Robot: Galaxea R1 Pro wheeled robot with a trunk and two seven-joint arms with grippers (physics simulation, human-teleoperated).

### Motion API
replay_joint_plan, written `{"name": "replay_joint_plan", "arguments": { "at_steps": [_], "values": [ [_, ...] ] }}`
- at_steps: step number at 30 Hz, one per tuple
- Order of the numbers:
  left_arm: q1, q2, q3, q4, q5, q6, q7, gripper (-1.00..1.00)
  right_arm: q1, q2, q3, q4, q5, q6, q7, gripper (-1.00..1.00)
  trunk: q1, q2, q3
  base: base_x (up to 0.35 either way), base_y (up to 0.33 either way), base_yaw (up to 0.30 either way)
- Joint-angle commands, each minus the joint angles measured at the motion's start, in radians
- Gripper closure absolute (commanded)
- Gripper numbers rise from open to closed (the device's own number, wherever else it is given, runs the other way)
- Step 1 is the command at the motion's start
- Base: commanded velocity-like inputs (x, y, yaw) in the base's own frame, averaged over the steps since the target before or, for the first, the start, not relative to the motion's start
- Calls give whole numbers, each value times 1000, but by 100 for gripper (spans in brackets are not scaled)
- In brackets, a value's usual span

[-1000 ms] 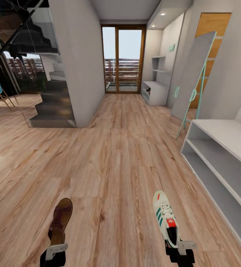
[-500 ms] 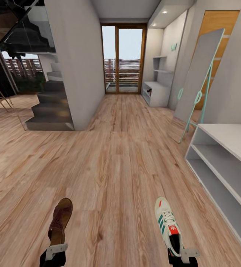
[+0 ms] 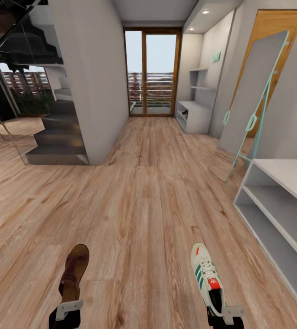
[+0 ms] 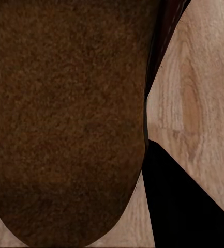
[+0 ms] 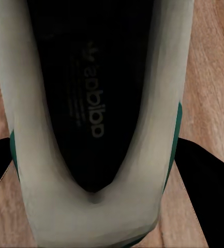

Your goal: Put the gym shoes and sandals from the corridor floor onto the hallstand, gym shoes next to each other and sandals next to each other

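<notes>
Holding a brown sandal [image 3: 74,273] by its heel, the left gripper [image 3: 69,310] carries it above the corridor floor [image 3: 139,205], its fingers pinching the sandal. The right gripper [image 3: 225,315] likewise pinches the heel of a gym shoe [image 3: 206,278], toe pointing away. The hallstand [image 3: 283,208] stands to the right of the gym shoe, its shelves bare where visible.

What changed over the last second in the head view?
The camera moved: the whole scene shifts, with the pale grey open-shelf rack sliding rightward and the leaning teal-framed mirror drifting right and looming larger. The brown leather sandal in the left claw and the white green-striped sneaker in the right claw stay gripped, poses nearly unchanged.
</notes>
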Motion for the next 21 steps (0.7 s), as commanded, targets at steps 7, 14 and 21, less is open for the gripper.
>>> {"name": "replay_joint_plan", "arguments": {
  "at_steps": [7,14,21],
  "values": [
    [-1,-1,7,1,1,-2,-11,100,0,0,9,0,-7,-2,-4,100,0,0,-1,338,0,0],
    [-1,-1,7,1,2,-2,-11,100,0,0,9,0,-6,-2,-4,100,0,0,-1,338,0,0],
    [-1,-2,7,1,2,-2,-11,100,0,0,9,0,-6,-1,-4,100,0,0,-1,338,0,0]
  ]
}}
